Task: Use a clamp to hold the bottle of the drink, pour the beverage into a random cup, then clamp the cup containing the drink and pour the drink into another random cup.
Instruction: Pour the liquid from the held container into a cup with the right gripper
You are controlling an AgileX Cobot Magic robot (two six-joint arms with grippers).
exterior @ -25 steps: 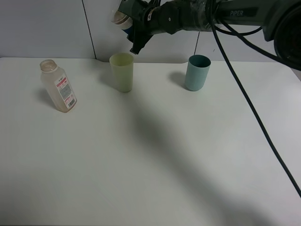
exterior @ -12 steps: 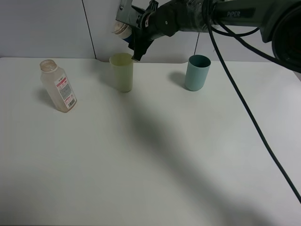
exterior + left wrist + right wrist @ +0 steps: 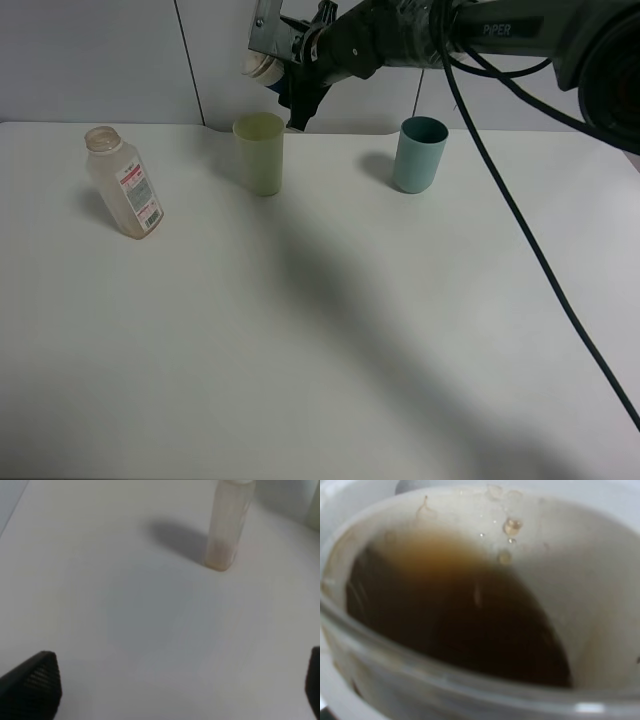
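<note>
From the high camera I see my right gripper (image 3: pixel 285 75) clamped on the blue-sleeved cup (image 3: pixel 258 66). The cup is tipped in the air just toward 12 o'clock from the yellow-green tumbler (image 3: pixel 259 152). The bottle (image 3: pixel 122 182) stands at the table's (image 3: pixel 320 350) 10 o'clock and the teal cup (image 3: pixel 420 152) at 1 o'clock.

On the left wrist camera, my left gripper (image 3: pixel 172 687) has its jaws spread wide, holding nothing, with the bottle ahead.

The right wrist camera looks into the cup. The dark brown beverage (image 3: pixel 460 630) is pooled against one wall, and there are droplets (image 3: pixel 512 526) on the tan inside.

Bottle (image 3: pixel 123 185) left of tumbler (image 3: pixel 259 153); cup (image 3: pixel 260 66) above tumbler
</note>
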